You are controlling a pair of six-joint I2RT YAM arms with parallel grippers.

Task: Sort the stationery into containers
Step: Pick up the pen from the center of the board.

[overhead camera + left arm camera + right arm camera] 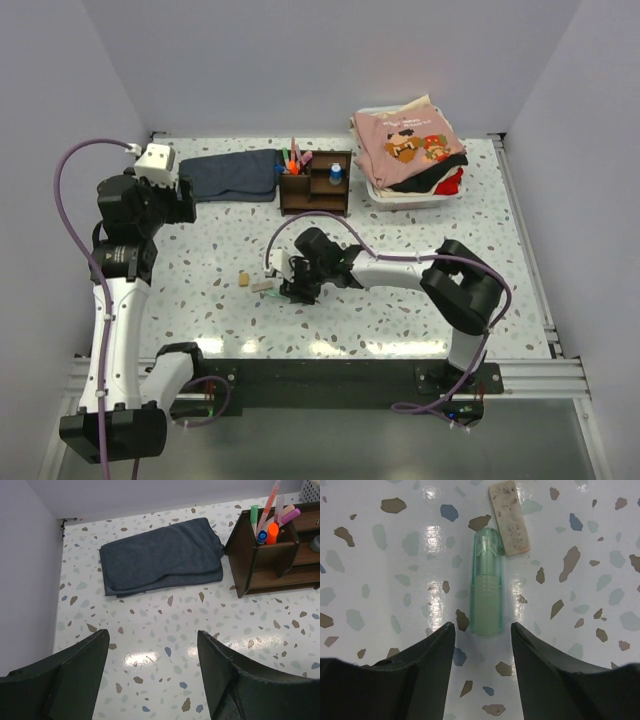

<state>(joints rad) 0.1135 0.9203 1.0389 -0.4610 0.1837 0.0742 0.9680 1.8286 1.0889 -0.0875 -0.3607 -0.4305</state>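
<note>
A pale green eraser stick [486, 582] lies on the speckled table, its near end just beyond my open right gripper [483, 626], which hovers over it and holds nothing. A dirty white flat eraser [509, 518] lies touching its far end. From above, the right gripper [298, 288] is low at mid table, with the white eraser [263, 286] and a small tan eraser [243, 279] to its left. The dark brown organiser [315, 183] stands at the back with coloured pens [270, 522] in its left compartment and a blue-capped bottle [336, 173] inside. My left gripper [153, 636] is open, empty, raised at the left.
A folded dark blue cloth [162, 556] lies left of the organiser [270, 560]. A white bin [408, 192] with pink clothes sits at the back right. White walls enclose the table on three sides.
</note>
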